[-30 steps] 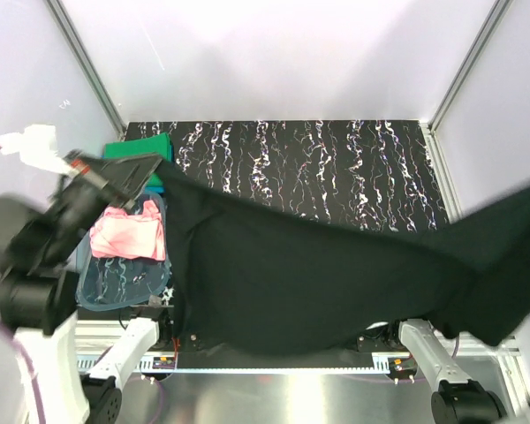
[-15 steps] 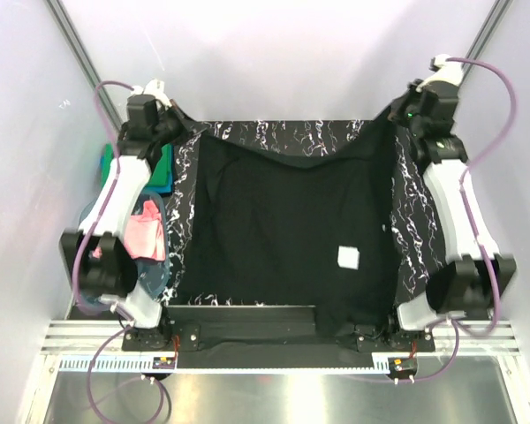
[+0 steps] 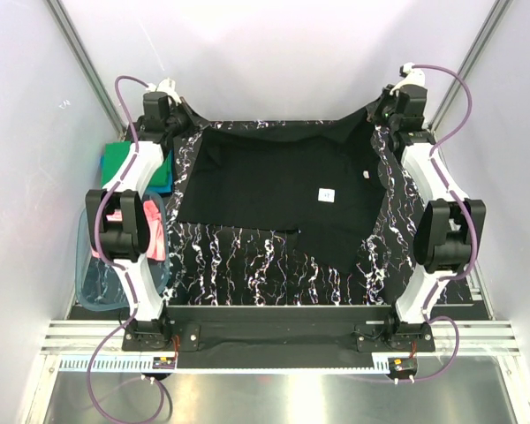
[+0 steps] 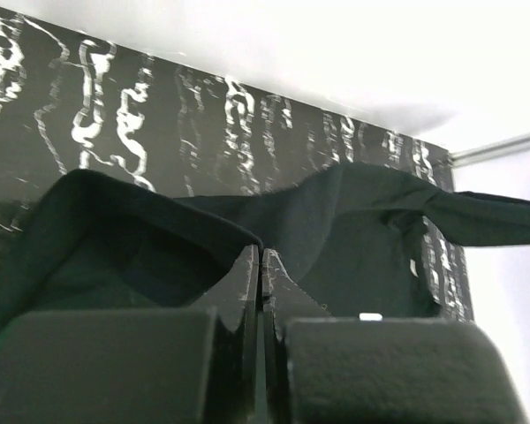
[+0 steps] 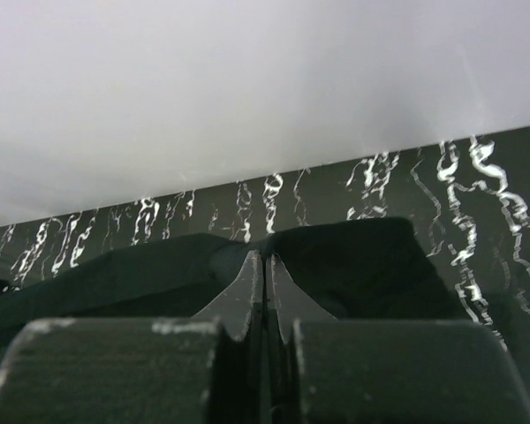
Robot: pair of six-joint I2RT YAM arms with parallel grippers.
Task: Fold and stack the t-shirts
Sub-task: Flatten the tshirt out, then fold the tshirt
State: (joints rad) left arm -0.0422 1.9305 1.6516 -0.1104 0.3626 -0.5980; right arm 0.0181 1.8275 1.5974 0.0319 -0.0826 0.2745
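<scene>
The black t-shirt (image 3: 274, 190) is soft, matte cloth, spread mostly flat on the far half of the tabletop (image 3: 247, 269). Its two far corners are lifted and its near hem is uneven, with one flap reaching nearer on the right. A small square white label (image 3: 327, 195) lies on it, with a tinier white tag (image 3: 367, 174) just beside the right edge; no writing on either can be read.

The left tool (image 3: 178, 115) is clenched on the far left corner. In its wrist view the fingers (image 4: 247, 283) meet with the cloth bunched around them. The right tool (image 3: 378, 110) is likewise clenched on the far right corner, and dark fabric is draped at its tips (image 5: 252, 283).

Four shirts show in all. At the left edge a folded green t-shirt (image 3: 122, 159) sits on a blue t-shirt (image 3: 164, 177). A crumpled pink t-shirt (image 3: 150, 231) lies in a clear, blue-tinted plastic tub (image 3: 97, 287). The tabletop is black with white marbled streaks.
</scene>
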